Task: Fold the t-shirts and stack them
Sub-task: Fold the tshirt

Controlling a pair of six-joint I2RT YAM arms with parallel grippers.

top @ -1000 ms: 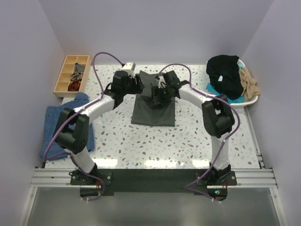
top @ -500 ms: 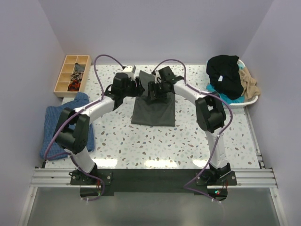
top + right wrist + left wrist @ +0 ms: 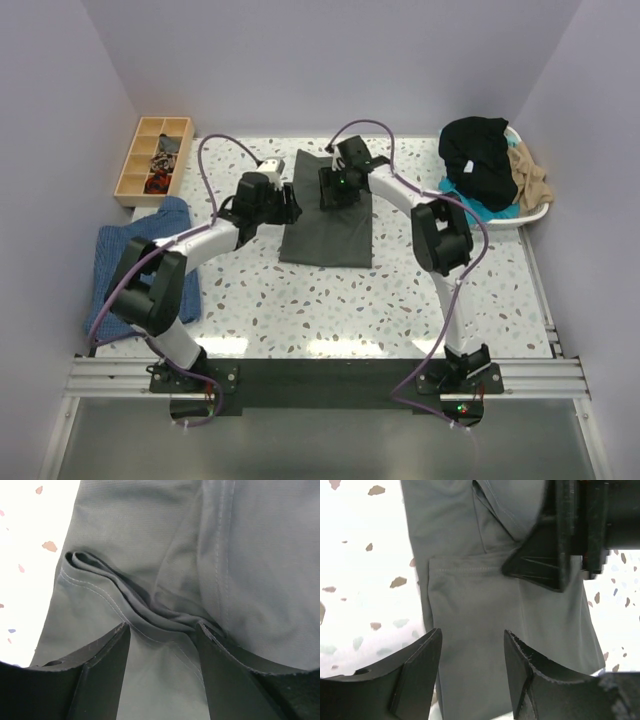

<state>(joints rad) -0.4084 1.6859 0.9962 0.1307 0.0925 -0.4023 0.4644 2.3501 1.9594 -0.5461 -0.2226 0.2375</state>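
The white speckled desk [image 3: 330, 300] carries every item listed here. Toward the near half of its left edge, you find a crumpled blue textured cloth [image 3: 135, 255]. At mid-desk, toward the far edge, lies the plain dark charcoal-grey t-shirt [image 3: 325, 235], folded into a narrow upright rectangle.

The left end effector [image 3: 287, 203] sits at the left edge of this shirt. In the left wrist view it [image 3: 472, 635] is released, its jaws apart above the grey cloth [image 3: 470, 595] with nothing between them.

The right end effector [image 3: 335, 190] rests over the far part of the shirt. In the right wrist view it [image 3: 162, 630] is also released. Its jaws stand apart, and a bunched, stitched fold of the shirt [image 3: 150, 530] runs up to the gap between them, unpinched.

At the far left corner, note a wooden compartment tray [image 3: 152, 160] holding small items. At the far right corner, a white basket [image 3: 543, 208] holds a black t-shirt [image 3: 478, 155], a tan t-shirt [image 3: 527, 175] and a teal t-shirt [image 3: 462, 190], heaped together.
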